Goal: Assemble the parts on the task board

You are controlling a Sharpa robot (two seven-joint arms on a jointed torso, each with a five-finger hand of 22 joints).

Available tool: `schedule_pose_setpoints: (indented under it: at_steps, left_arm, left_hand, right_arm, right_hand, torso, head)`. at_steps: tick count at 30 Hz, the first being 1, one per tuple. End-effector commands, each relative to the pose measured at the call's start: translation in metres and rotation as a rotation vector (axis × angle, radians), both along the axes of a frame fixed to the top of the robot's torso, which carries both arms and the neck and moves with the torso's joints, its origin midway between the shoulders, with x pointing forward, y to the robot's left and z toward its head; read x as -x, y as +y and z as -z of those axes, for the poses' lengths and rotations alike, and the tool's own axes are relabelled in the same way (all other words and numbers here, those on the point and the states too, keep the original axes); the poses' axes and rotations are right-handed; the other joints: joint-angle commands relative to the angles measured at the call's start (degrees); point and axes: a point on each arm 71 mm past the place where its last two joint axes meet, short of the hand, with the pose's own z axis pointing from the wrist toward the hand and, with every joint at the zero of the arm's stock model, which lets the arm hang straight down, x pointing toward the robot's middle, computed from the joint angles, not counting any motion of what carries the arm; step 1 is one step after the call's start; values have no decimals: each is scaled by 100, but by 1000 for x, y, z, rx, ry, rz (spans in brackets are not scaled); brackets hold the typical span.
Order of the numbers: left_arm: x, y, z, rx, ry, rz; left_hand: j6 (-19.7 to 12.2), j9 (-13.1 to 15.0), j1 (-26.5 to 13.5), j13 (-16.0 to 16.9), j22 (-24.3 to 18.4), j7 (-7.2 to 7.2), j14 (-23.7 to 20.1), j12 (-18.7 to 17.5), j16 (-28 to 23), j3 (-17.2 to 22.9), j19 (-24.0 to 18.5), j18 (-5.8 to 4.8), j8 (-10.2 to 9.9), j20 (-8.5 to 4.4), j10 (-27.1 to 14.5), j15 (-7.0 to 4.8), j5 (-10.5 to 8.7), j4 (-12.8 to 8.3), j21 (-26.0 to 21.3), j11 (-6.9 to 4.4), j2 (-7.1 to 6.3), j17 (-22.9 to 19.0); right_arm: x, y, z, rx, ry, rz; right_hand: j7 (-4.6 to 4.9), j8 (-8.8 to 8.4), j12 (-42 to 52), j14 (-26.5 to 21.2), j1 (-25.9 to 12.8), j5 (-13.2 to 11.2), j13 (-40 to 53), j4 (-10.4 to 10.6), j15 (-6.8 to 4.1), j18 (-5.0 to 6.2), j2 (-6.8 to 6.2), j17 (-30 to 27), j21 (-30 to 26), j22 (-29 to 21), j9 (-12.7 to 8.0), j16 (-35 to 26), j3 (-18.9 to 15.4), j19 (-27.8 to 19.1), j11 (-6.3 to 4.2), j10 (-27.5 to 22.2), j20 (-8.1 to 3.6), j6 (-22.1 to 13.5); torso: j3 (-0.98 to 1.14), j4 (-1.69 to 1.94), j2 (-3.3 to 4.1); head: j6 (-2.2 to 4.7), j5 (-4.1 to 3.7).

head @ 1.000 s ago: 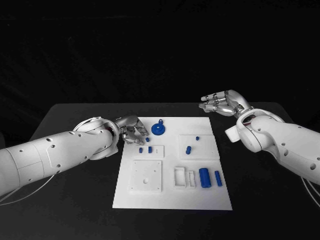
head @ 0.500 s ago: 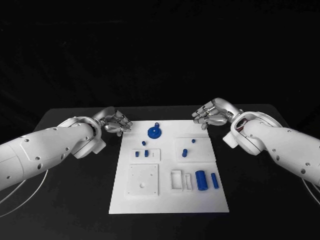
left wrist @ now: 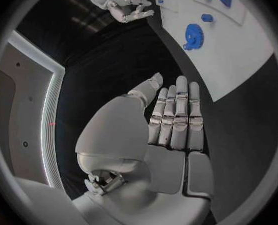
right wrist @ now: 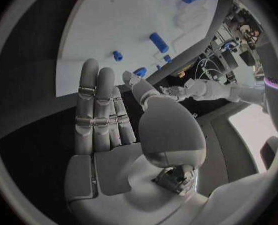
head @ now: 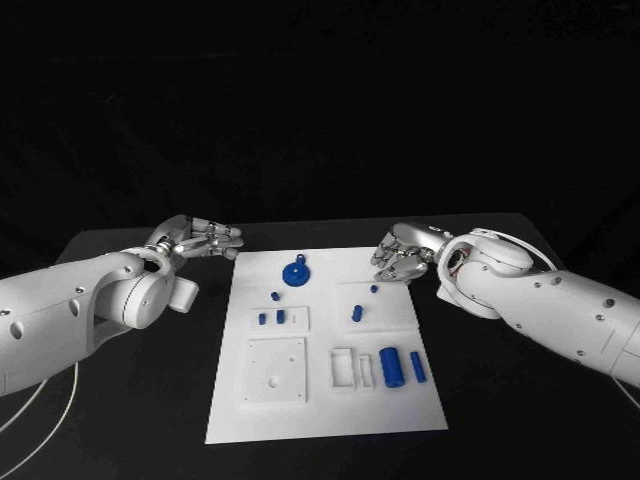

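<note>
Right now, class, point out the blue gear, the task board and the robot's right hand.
blue gear (head: 297, 272): head view, on its disc.
task board (head: 327, 415): head view, on its bare near part.
right hand (head: 402, 256): head view, on the hand's middle.

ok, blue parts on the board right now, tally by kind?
Gear: 1
Long cylinders: 2
Small pieces: 5
Total: 8 blue parts, all on the task board.
</note>
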Motion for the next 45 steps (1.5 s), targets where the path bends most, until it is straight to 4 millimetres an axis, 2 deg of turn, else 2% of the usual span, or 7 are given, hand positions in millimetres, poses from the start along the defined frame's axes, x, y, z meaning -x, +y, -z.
schedule_pose_setpoints:
  at_steps: [1, 4, 9, 10, 17, 32, 45]
  left_arm:
    - [3, -2, -7, 117, -51, -25]
    - [6, -4, -8, 122, -62, -10]
    - [8, -7, -9, 124, -70, 1]
    - [8, -8, -9, 120, -73, -1]
    - [9, -9, -10, 106, -85, 5]
    - [10, -13, -10, 89, -83, 12]
    - [10, -14, -9, 83, -77, 15]
  left_hand:
    - [-33, 2, -67, -4, -514, 6, 43, -23, -685, 88, -108, -45, 31, 83, -42, 105, 75, -25, -5, 35, -6, -11]
    - [-24, 4, -98, -1, -1073, 10, 224, -18, -1342, 134, -95, -26, 35, 134, -53, 159, 190, -88, 11, 46, -6, 10]
    - [-14, 5, -117, -1, -1329, 7, 289, -20, -1510, 128, -53, -25, 37, 137, -59, 166, 188, -117, 18, 48, 0, 22]
    - [-3, 3, -130, -2, -1766, 7, 281, -19, -1505, 90, 34, -32, 29, 127, -69, 165, 190, -164, 42, 50, 38, 23]
    - [-46, 5, -107, -2, -1794, 14, 252, -20, -1512, 92, 21, -38, 36, 131, -118, 178, 207, -184, 46, 67, 25, 17]
    - [-53, 5, -78, -2, -1835, 16, 237, -18, -1510, 100, 17, -33, 36, 132, -123, 180, 187, -195, 59, 69, 40, 17]
    - [-56, 5, -85, -2, -1846, 15, 235, -18, -1509, 88, 17, -33, 37, 136, -126, 183, 154, -185, 58, 71, 42, 18]
  right_arm:
    - [2, 3, 2, 175, -57, 28]
    - [5, 8, 2, 206, -78, 31]
    - [8, 13, 4, 243, -82, 31]
    - [9, 14, 5, 249, -79, 30]
    - [15, 23, 11, 287, -54, 5]
    - [24, 34, 23, 321, -31, -28]
    - [22, 37, 29, 313, -42, -20]
  right_hand:
    - [46, -11, -16, -5, 168, -314, -4, -66, 10, 48, -53, 51, 76, 51, -6, -26, 48, -36, 29, -162, -2, -42]
    - [50, -9, -18, 1, 200, -465, -4, 19, 16, 52, -167, 200, 188, 188, -6, -22, 223, -98, 39, -195, 8, -51]
    - [36, -9, -17, 17, 187, -563, -3, 167, 9, 37, -287, 366, 283, 334, -5, -8, 393, -144, 15, -105, 5, -32]
    - [34, -11, -17, 16, 183, -567, -3, 191, 9, 30, -304, 399, 293, 356, -6, 4, 416, -144, 14, -102, 2, -29]
    - [27, -8, -16, 1, 210, -601, -3, 300, 10, 10, -362, 559, 326, 488, -5, 61, 540, -165, 10, -94, 1, 0]
    - [-3, -10, -15, -13, 164, -554, -2, 218, -2, 3, -411, 712, 512, 912, -4, 112, 976, -320, -33, 74, -18, 137]
    - [-20, -7, -15, -17, 93, -873, -1, 356, -34, 19, -363, 809, 738, 1297, -2, 201, 1631, -375, -64, 166, -47, 220]
  torso:
    - [-14, 16, 6]
    - [-7, 4, 3]
    - [-19, 11, 5]
    - [-15, 8, 5]
    - [-2, -11, 7]
    - [15, -3, 10]
    - [10, -2, 14]
  head:
    - [32, -21]
    - [41, -2]
    - [32, 18]
    - [29, 34]
    - [20, 67]
    - [-1, 53]
    - [-28, 63]
